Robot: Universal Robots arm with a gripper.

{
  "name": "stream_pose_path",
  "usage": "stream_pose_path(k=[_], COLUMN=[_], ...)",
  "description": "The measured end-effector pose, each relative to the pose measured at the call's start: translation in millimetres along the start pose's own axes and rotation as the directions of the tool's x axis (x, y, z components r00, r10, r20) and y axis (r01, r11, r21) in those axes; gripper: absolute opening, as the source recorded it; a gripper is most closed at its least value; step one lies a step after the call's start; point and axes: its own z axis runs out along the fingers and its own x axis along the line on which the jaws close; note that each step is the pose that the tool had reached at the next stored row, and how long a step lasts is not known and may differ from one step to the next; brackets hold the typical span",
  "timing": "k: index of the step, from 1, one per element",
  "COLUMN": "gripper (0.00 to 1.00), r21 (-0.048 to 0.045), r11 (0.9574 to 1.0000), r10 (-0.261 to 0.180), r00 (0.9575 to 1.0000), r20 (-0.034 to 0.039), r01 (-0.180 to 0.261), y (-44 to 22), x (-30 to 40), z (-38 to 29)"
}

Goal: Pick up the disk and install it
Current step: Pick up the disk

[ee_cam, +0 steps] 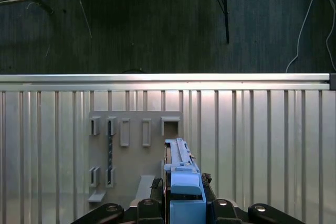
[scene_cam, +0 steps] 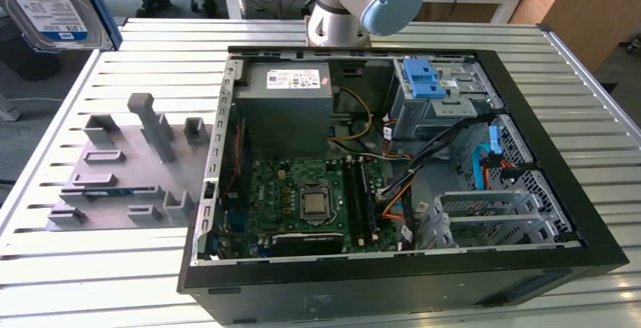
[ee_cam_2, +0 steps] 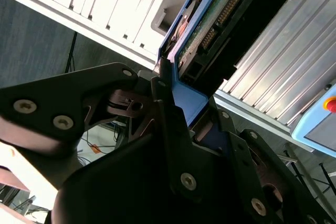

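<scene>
Plainly, the claw (ee_cam_2: pixel 190 103) is pinching the disk (ee_cam_2: pixel 210 22) by its bright blue bracket, with a dark finger (ee_cam_2: pixel 164 95) pressed against each side of the frame in both wrist views. In the first wrist view the disk (ee_cam: pixel 178 156) stands edge-on in the claw (ee_cam: pixel 182 186), and beyond it lie the slatted metal counter (ee_cam: pixel 262 129) and the grey holder rack (ee_cam: pixel 131 140). In the exterior view the disk (scene_cam: pixel 55 5) hangs high at the exterior view's left with its label side showing. It is lifted off the counter (scene_cam: pixel 90 283) and well apart from the open computer case (scene_cam: pixel 401 283). The grey holder rack (scene_cam: pixel 130 170) sits just beside the case on that side. Inside the case, the grey power supply (scene_cam: pixel 285 110) sits near a blue latch piece (scene_cam: pixel 425 84) on the drive bay.
</scene>
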Motion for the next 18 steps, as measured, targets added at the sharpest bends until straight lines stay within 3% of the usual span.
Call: stream_pose_path(k=[18], gripper=[0.36], r21=[-0.0001], r11=[1.0000], r10=[0.000], r00=[1.0000], r20=[-0.0001], r01=[0.000], y=[-4.6], x=[0.8], z=[0.0])
